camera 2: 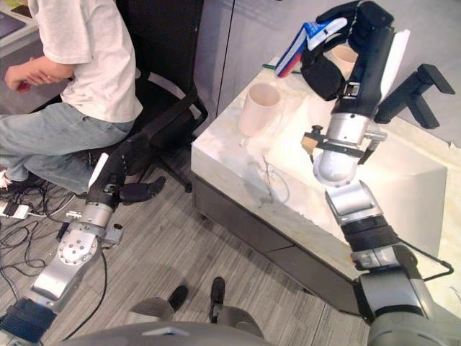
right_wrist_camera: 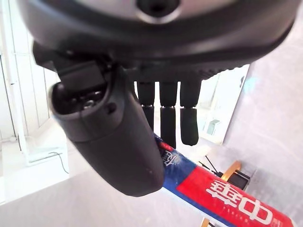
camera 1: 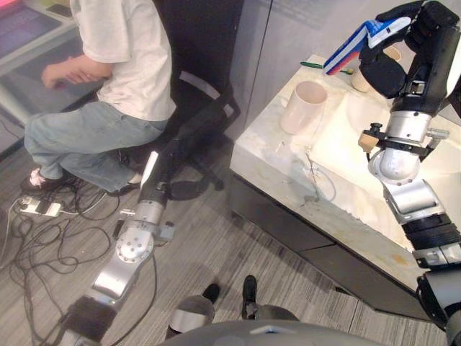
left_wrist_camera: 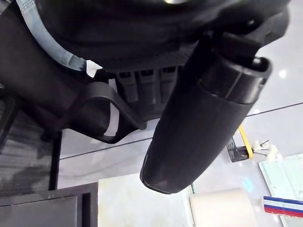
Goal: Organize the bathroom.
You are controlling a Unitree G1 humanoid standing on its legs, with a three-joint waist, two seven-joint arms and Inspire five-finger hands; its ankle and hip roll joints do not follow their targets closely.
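A glossy tube of toothpaste (right_wrist_camera: 222,194), its printed skin smooth and shiny in red, white and blue, sits pinched in the matt black plastic of the right hand (right_wrist_camera: 123,146). The counter (camera 1: 288,173) is pale, polished stone with faint veining, smooth up to its left edge, above a dark matt cabinet front (camera 1: 288,223). Near the counter's far left corner stands a cream mug (camera 1: 304,106) with a dull, smooth finish. The tap (camera 2: 412,94) is matt black metal. The floor (camera 1: 216,252) shows grey wood-grain planks. A person (camera 1: 108,79) in soft cotton and denim sits on a black office chair (camera 1: 205,108).
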